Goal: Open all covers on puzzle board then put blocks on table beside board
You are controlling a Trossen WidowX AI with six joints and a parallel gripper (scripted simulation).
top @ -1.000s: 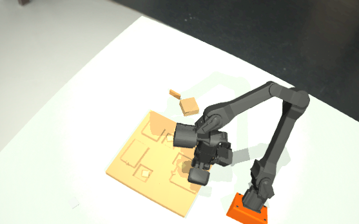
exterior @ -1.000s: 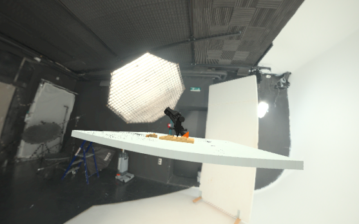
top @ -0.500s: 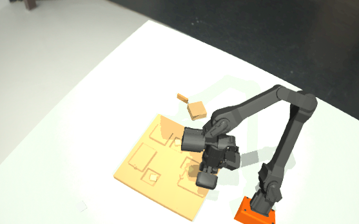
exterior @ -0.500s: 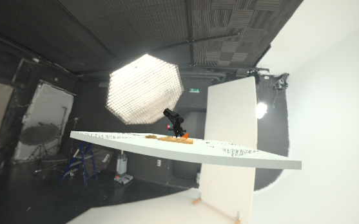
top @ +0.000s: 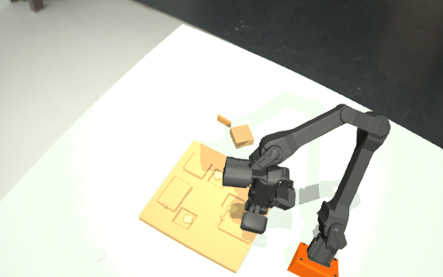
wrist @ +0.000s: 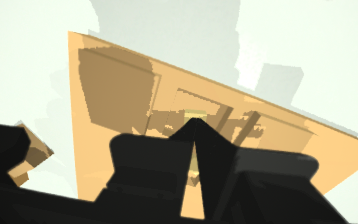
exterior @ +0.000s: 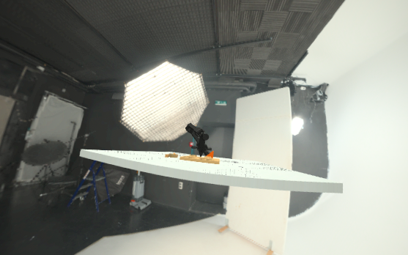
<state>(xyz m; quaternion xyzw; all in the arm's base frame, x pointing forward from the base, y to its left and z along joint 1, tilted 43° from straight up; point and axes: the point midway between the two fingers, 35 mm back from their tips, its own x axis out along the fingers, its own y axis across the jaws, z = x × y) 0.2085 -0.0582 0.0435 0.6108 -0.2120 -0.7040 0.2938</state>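
Note:
The tan puzzle board lies on the table. A pale block sits in an open square well near the board's front left, and another pale block sits in a well beside the arm. My gripper is shut and empty, tips down over the board. A yellowish block shows in a well just beyond the tips; touching cannot be told. Rectangular cover outlines flank the wells; how far each cover is open is unclear. My wrist hides part of the board in the top view.
A square wooden piece and a small wooden bar lie on the table beyond the board's far edge. The orange arm base stands to the right of the board. The arm arches over the table between them.

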